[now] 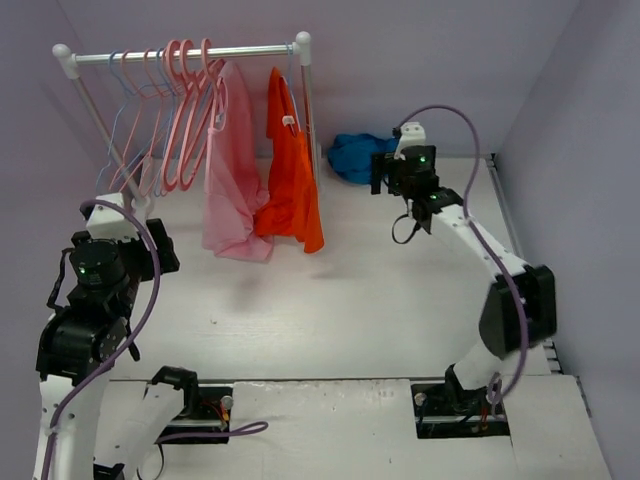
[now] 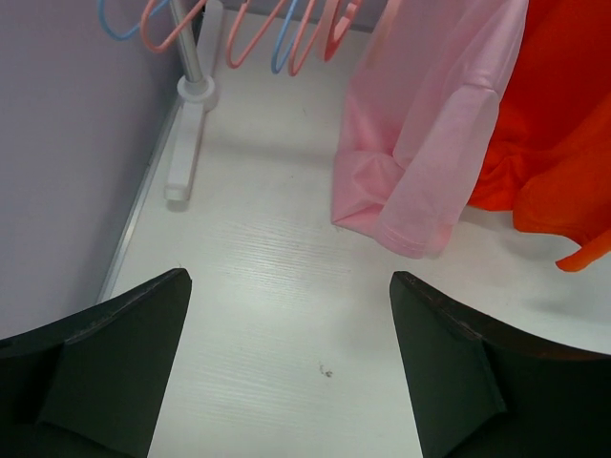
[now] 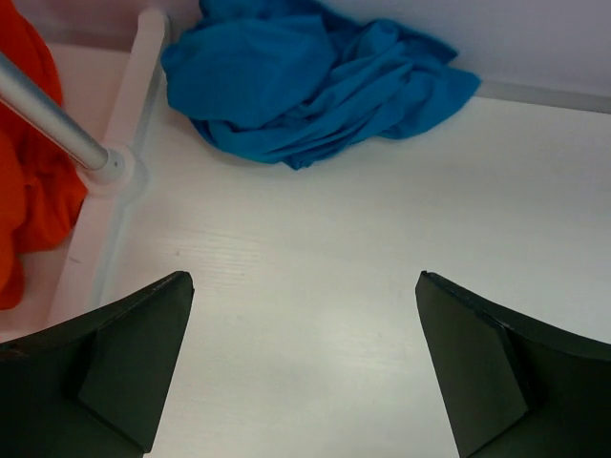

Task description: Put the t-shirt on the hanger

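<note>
1. Right end effector: dark fingers set wide apart with nothing between them. It hovers over bare bench, pointed toward the t-shirt, near it but not touching.
2. Left end effector: fingers likewise spread and empty. It sits above the bench near the rack's left foot, well apart from the t-shirt.
3. T-shirt: bright blue, lying in a crumpled heap on the bench against the far wall, just beside the rack's right post.
   - Handling, as judged: light, limp and not fragile. It should sag and drape once lifted, and a thin pinch of cloth may slip out.
   - Collar and shoulders cannot be made out in the heap.
   - Hold, as judged: pinch a raised, doubled fold along the near edge. Expect to re-grip at a shoulder or the neck opening once the cloth hangs open.
4. Hanger: thin and pale blue, hung toward the left end of the rail among the pink hangers.
   - Handling, as judged: light and stiff, apt to swing or catch on its neighbours.
   - Hold, as judged: the frame rather than the hook.
5. Pale pink garment and orange garment: both hang from the rail, between the hanger and the t-shirt.
</note>
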Controlling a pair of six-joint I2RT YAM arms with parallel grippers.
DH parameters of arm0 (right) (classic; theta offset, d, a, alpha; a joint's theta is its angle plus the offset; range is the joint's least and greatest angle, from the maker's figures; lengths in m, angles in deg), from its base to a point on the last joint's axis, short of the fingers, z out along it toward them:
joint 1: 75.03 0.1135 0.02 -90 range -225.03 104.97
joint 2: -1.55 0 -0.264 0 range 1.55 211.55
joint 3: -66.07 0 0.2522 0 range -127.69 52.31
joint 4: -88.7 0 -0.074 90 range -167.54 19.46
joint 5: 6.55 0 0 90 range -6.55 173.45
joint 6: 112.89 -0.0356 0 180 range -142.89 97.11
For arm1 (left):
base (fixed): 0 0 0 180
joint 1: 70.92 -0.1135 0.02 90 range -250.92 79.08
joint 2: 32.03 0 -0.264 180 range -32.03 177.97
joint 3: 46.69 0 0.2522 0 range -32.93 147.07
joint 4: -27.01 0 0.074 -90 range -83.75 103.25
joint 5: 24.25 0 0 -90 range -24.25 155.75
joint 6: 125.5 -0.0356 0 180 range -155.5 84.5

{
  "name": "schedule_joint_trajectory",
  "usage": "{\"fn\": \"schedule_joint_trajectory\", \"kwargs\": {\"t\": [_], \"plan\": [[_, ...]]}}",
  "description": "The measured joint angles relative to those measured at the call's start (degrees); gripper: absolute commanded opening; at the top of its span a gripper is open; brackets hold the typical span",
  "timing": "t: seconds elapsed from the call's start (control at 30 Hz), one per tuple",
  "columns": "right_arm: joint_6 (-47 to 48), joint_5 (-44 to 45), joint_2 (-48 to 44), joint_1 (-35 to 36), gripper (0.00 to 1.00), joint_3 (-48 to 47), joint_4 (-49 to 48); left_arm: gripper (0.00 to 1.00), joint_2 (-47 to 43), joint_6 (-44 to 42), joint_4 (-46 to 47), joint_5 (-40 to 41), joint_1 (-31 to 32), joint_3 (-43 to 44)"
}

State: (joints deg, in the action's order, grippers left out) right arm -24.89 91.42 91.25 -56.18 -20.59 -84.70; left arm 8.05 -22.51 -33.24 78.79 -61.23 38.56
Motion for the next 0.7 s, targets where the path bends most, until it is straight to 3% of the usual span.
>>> {"fn": "schedule_joint_trajectory", "kwargs": {"t": [0.37,0.47,0.57,0.63,0.67,0.7], "plan": [[4.39,-7.05,42.37,-0.27,1.00,-34.42,-3.41,0.81,3.45,2.68,-0.81,-3.58,0.00,-2.81],[5.15,-7.83,50.90,-0.43,0.96,-43.73,-3.70,0.81,4.89,3.87,-0.89,-4.78,0.00,-3.15],[5.79,-7.67,57.26,-0.51,0.84,-50.51,-3.78,0.81,6.10,4.81,-1.03,-6.04,0.00,-3.37],[6.27,-7.27,60.58,-0.56,0.62,-54.19,-3.93,0.81,6.72,5.36,-1.20,-6.80,0.00,-3.37],[6.56,-6.98,61.74,-0.64,0.42,-55.30,-3.79,0.81,6.84,5.57,-1.26,-7.06,0.02,-3.37],[6.72,-6.78,62.82,-0.68,0.40,-56.39,-3.92,0.81,7.07,5.74,-1.28,-7.24,0.00,-3.37]]}}
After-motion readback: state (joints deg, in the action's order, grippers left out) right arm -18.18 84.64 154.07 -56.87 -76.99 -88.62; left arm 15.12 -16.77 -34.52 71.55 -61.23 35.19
